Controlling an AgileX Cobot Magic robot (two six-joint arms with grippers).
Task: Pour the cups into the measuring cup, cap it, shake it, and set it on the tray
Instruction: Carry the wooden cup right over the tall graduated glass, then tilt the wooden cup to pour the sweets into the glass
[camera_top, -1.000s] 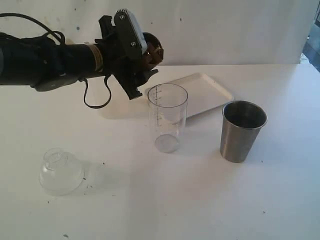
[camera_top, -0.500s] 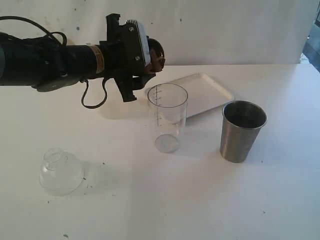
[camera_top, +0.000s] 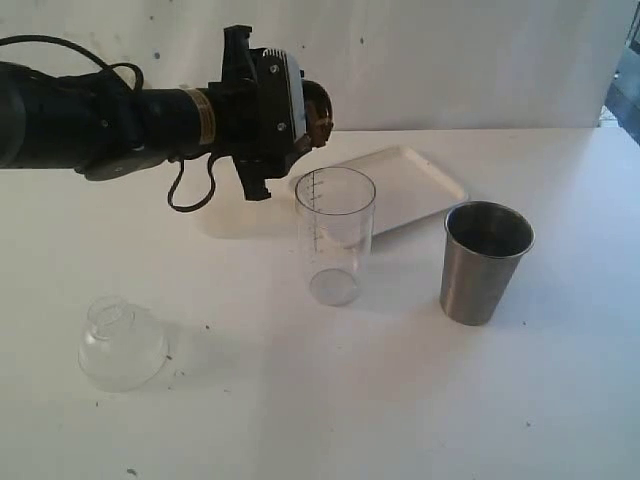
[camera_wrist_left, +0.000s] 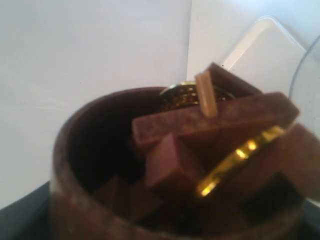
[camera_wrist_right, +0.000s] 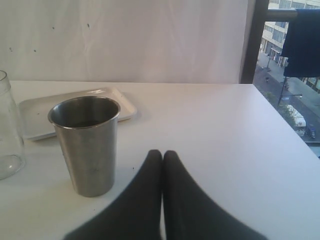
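My left gripper (camera_top: 298, 112) is shut on the small brown wooden cup (camera_top: 316, 108), held in the air above and to the left of the measuring cup (camera_top: 335, 235). The wooden cup (camera_wrist_left: 67, 165) is tipped on its side and holds several brown wooden pieces (camera_wrist_left: 210, 125) and gold rings (camera_wrist_left: 235, 160). The clear measuring cup stands upright and looks empty. Right of it stands the steel tumbler (camera_top: 485, 262). The white tray (camera_top: 420, 185) lies behind them. My right gripper (camera_wrist_right: 162, 156) is shut on nothing, high over the table near the tumbler (camera_wrist_right: 87, 145).
A frosted translucent cup (camera_top: 120, 345) lies at the front left of the white table. In the right wrist view, the table's edge (camera_wrist_right: 285, 130) runs beside a window. The tray (camera_wrist_right: 35, 117) shows beyond the tumbler and the measuring cup (camera_wrist_right: 7, 130) to the left of it.
My left gripper has rolled at the wrist with the wooden cup in it and shifted slightly towards the measuring cup. Nothing else has moved.
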